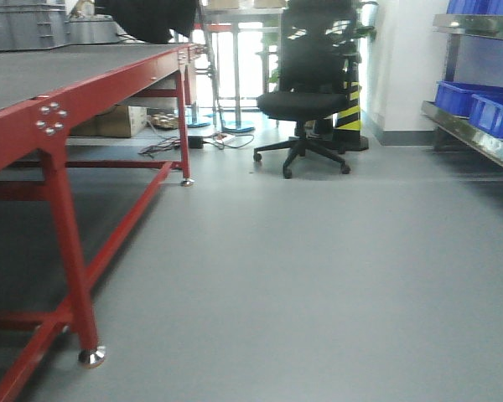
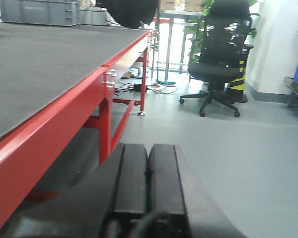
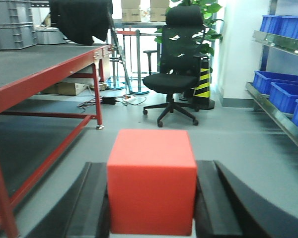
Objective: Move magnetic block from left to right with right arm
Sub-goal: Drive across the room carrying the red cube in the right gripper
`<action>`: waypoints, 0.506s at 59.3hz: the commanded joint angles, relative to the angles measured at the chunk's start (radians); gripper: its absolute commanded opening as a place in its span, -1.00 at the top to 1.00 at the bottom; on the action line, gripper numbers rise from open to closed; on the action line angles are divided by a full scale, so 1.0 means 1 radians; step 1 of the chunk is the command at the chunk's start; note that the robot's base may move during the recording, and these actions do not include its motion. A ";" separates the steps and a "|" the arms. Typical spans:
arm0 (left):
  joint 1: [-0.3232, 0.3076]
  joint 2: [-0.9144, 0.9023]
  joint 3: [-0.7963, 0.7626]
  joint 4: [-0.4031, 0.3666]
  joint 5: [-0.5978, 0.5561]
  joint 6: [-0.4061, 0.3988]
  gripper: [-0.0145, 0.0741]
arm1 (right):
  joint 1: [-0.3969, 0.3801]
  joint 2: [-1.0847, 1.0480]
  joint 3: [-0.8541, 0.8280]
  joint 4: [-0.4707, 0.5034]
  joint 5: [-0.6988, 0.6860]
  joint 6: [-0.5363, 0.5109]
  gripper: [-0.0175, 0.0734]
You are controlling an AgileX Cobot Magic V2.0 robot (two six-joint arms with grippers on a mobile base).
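A plain red cube, the magnetic block (image 3: 151, 181), fills the lower middle of the right wrist view. My right gripper (image 3: 152, 171) is shut on it, one black finger pressed against each side face. It is held in the air above the grey floor. In the left wrist view my left gripper (image 2: 148, 148) is shut with its two black pads touching and nothing between them. It sits beside the red edge of the table (image 2: 49, 124). Neither gripper nor the block shows in the front view.
A red-framed table with a dark top (image 1: 59, 63) runs along the left, its legs (image 1: 71, 251) on the grey floor. A black office chair (image 1: 306, 92) stands ahead. Shelves with blue bins (image 3: 283, 84) line the right wall. Grey crates (image 3: 10, 22) sit on the far tabletop.
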 commanded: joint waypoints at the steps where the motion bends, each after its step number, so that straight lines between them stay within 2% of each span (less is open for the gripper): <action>1: -0.005 -0.006 0.009 0.000 -0.088 -0.004 0.94 | -0.004 0.012 -0.031 -0.006 -0.092 -0.001 0.01; 30: -0.005 -0.006 0.009 0.000 -0.088 -0.004 0.94 | -0.004 0.012 -0.031 -0.006 -0.092 -0.001 0.01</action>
